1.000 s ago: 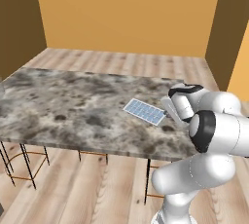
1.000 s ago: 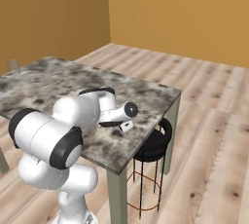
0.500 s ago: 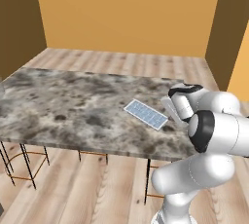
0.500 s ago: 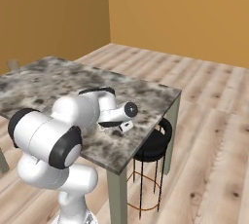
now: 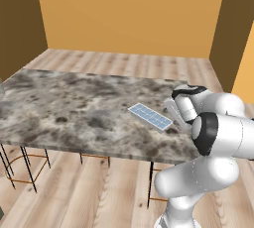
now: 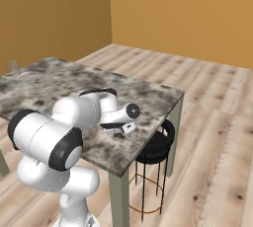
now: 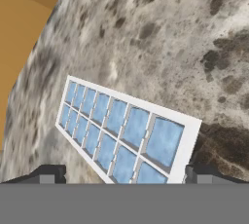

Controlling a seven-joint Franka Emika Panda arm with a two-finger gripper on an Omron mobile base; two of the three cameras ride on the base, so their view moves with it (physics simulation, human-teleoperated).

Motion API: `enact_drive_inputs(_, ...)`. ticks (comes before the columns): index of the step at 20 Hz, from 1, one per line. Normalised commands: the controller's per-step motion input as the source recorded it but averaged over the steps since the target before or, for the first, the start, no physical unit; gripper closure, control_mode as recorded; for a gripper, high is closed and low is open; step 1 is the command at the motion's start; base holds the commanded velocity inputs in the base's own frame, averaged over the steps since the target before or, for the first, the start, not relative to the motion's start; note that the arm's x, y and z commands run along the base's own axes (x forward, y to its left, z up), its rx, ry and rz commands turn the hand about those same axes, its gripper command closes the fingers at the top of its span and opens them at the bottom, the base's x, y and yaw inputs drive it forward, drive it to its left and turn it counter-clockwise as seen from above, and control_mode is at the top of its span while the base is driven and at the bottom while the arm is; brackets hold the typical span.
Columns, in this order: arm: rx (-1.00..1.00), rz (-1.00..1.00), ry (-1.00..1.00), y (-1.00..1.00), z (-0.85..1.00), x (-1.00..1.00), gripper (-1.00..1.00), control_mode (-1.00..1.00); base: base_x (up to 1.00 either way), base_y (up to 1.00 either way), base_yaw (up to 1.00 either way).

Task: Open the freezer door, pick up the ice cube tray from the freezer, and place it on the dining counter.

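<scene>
Since a second ago my claw (image 7: pixel 124 174) has let go: its two dark tips now stand wide apart, one on each side of the near end of the ice cube tray (image 7: pixel 124 128), with nothing between them pressing on it. I read the tray as resting flat on the surface (image 5: pixel 74 108), close to the right-hand end where my arm reaches over, and set at a slant to that edge; it has barely shifted across the earlier pictures. From the right base view my wrist hides most of the tray, so I go by the left base view and the hand view. Beside that end of the surface a black stool (image 6: pixel 157 144) stands on the wooden floor. The tray looks like a thin, shallow rectangle: two rows of pale blue square cells inside a light grey rim, with a wider grey lip at the near short end. I judge it light and fairly stiff, probably smooth enough to slide on the marble if nudged. If I had to take it again, I would pinch across the narrow width at the rim. The placing looks done to me.
</scene>
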Motion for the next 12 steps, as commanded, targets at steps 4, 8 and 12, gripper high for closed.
enact_drive_inputs(4, -0.02, 0.0, 0.0, 0.0, 0.38, 0.0, -1.0, -1.0, 0.0, 0.0, 0.0)
enact_drive_inputs(8, -0.02, 0.0, 0.0, -0.05, 0.73, -0.02, -1.0, -1.0, 0.0, 0.0, 0.0)
enact_drive_inputs(12, -0.04, 0.0, 0.0, -0.15, 0.61, 0.0, -1.0, -1.0, 0.0, 0.0, 0.0)
